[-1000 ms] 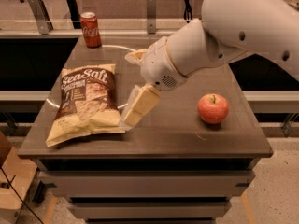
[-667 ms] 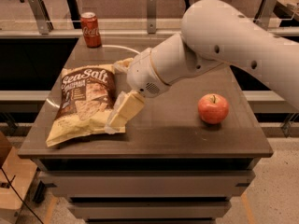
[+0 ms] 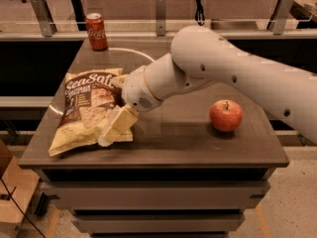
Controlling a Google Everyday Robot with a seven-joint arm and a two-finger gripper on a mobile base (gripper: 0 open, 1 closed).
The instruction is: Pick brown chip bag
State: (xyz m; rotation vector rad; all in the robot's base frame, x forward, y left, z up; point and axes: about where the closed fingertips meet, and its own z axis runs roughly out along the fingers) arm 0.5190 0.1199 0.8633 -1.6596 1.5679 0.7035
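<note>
The brown chip bag (image 3: 86, 108) lies flat on the left part of the dark table (image 3: 198, 143), with white "Sea Salt" lettering, a chip picture and pale yellow edges. My gripper (image 3: 117, 104) is at the bag's right edge, low over the table. It is open: one pale finger (image 3: 117, 126) lies over the bag's lower right corner and the other (image 3: 119, 81) is by its upper right corner. The white arm reaches in from the right.
A red apple (image 3: 226, 115) sits on the right part of the table. A red soda can (image 3: 96, 31) stands at the back left corner. A railing with metal posts (image 3: 160, 13) runs behind the table. A cardboard box (image 3: 12, 192) is on the floor at left.
My gripper has moved left and slightly down, from the table's middle to the bag's right edge. The bag, apple and can have not moved.
</note>
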